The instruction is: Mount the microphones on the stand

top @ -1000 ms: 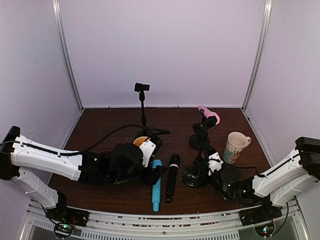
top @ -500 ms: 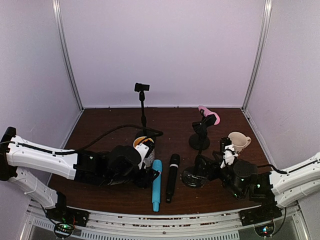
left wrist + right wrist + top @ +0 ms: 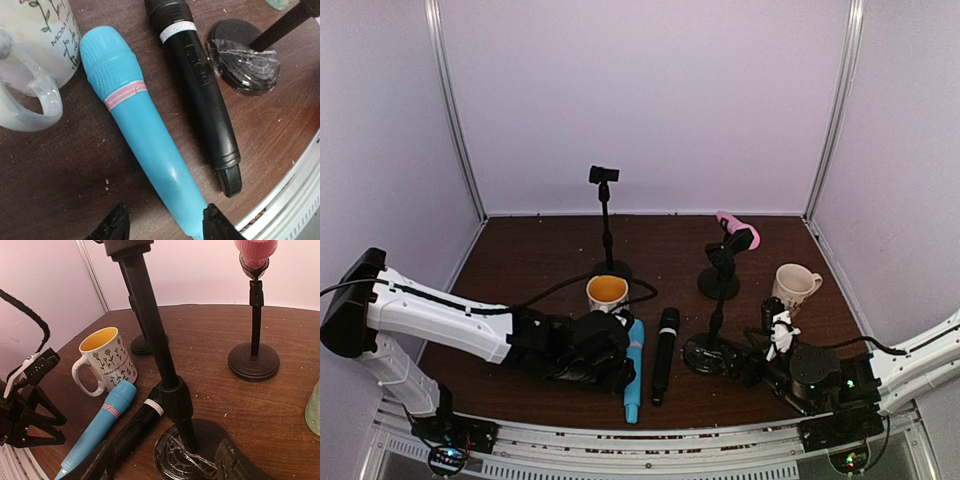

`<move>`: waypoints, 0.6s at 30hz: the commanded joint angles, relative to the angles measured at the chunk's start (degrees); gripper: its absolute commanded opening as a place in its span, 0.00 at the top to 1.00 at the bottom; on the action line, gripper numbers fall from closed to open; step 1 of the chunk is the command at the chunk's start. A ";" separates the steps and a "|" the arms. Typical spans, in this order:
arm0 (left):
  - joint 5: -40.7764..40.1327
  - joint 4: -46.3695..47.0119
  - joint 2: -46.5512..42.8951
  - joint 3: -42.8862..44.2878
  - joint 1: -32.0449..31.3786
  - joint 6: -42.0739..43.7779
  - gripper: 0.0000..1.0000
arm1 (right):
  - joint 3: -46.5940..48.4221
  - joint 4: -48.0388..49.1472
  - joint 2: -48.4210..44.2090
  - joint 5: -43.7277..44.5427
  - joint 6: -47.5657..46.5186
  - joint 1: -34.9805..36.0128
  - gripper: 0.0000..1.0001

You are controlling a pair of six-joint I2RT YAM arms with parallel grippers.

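Note:
A light blue microphone (image 3: 634,372) and a black microphone (image 3: 663,356) lie side by side on the brown table, heads pointing away. In the left wrist view, my left gripper (image 3: 166,226) is open and straddles the tail of the blue microphone (image 3: 142,125); its right finger is clear of the tail and its left finger stands apart. The black microphone (image 3: 200,85) lies just to the right. A pink microphone (image 3: 738,226) sits clipped in the back right stand (image 3: 719,272). My right gripper (image 3: 167,462) is open around the base of the near stand (image 3: 185,452), low to the table.
A white flowered mug (image 3: 607,292) with a yellow inside stands upright behind the blue microphone. A cream mug (image 3: 793,285) stands at the right. A tall stand (image 3: 606,215) with a bare clip is at the back. The table's front rail (image 3: 295,185) runs close to the microphones' tails.
My left gripper has drawn back from the flowered mug to the blue microphone's tail, and its jaws have narrowed. My right gripper has opened off the near stand's pole and sunk low.

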 commanded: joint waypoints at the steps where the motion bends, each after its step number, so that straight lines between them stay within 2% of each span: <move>1: 1.40 0.17 4.41 4.42 -0.24 -4.69 0.48 | -0.53 0.79 0.90 2.14 -0.72 1.27 0.30; 8: 0.55 -4.01 11.08 9.37 -0.25 -7.09 0.47 | -3.12 1.96 -3.48 3.17 -1.21 2.03 0.31; 12: -0.72 -5.77 12.43 10.26 -0.16 -7.90 0.51 | -5.27 1.89 -7.06 3.76 -0.77 2.03 0.31; 18: 0.76 -7.04 17.20 13.23 -0.08 -7.82 0.52 | -6.24 -1.42 -12.03 4.00 0.08 2.19 0.32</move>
